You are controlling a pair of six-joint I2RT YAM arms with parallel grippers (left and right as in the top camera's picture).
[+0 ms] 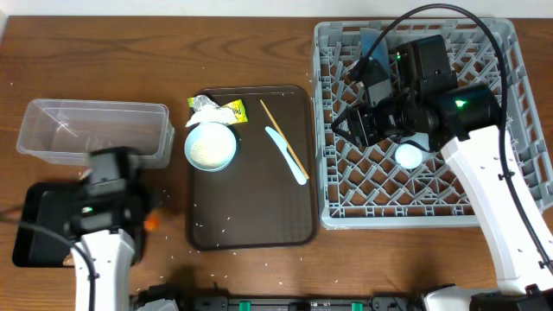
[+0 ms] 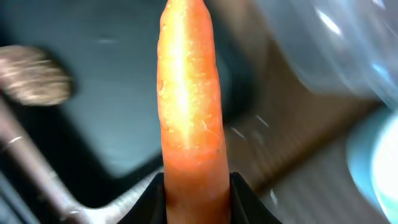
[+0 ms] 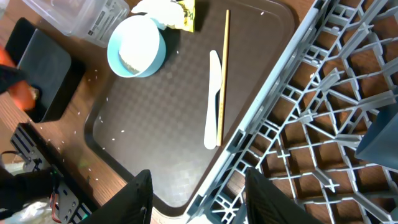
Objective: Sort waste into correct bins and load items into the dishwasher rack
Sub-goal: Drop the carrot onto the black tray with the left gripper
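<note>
The orange carrot [image 2: 189, 106] is gripped at one end by the left gripper [image 2: 198, 190], at the right edge of the black tray [image 1: 39, 226]. The left wrist is lowered over that tray's right part. Well right of the tray, the right gripper [image 3: 198, 193] is held parted and empty above the dishwasher rack [image 1: 415, 214].

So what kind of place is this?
Probably a dish-clearing station, like a cafeteria's cleanup table: a grey dishwasher rack, a brown serving tray with a bowl, and a clear tub on a wooden table.
</note>
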